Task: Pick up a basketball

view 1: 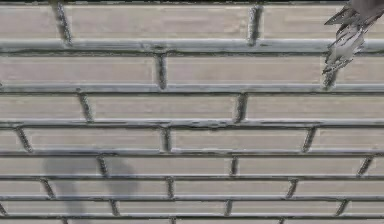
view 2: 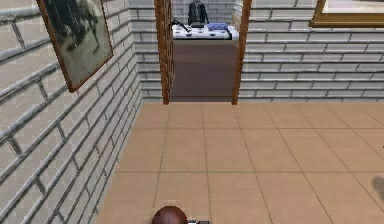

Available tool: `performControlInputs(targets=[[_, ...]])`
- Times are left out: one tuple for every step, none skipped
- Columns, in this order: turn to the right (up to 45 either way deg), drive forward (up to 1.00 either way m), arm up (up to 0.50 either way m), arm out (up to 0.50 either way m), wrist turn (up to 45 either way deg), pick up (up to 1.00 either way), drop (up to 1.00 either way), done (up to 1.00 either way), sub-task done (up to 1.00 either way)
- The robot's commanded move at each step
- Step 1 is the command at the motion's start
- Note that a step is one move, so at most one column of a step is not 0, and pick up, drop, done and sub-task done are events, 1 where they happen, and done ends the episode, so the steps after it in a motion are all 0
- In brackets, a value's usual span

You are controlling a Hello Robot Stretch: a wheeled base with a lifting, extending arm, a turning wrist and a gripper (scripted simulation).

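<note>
Gripper (view 2: 192, 220): a small dark part of it shows at the bottom edge of the arm side view, just right of the middle. Its far end cannot be made out. How its fingers stand cannot be told, nor whether it holds anything.

Basketball (view 2: 171, 215): a round, reddish-brown ball at the bottom edge of the arm side view, cut off by that edge. It lies directly left of the dark gripper part. Whether the two touch cannot be told, nor whether the ball rests on the floor.

Floor (view 2: 220, 150): tan square tiles, running from the ball up to the far wall.

Side wall (view 2: 60, 150): pale bricks along the arm side view's left. A framed picture (view 2: 78, 35) with a wooden frame and a dark image hangs on its upper part.

Far wall (view 2: 310, 60): pale bricks. A doorway (view 2: 203, 50) with a wooden frame is set in it, near the middle of the view. Through the doorway stands a white unit (view 2: 203, 33) with dark items on top. A second frame (view 2: 350, 12) hangs at the top right corner, cut off by the edge.

Forward view: a brick wall (view 1: 180, 110) of pale courses stands close ahead. A grey, pointed, leaf-like form (view 1: 350, 35) reaches in at the top right corner
</note>
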Motion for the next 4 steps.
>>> performControlInputs(targets=[[0.0,0.0,0.0,0.0,45.0,0.0,0.0,0.0,0.0],[0.0,0.0,0.0,0.0,45.0,0.0,0.0,0.0,0.0],[0.0,0.0,0.0,0.0,45.0,0.0,0.0,0.0,0.0],[0.0,0.0,0.0,0.0,15.0,0.0,0.0,0.0,0.0]])
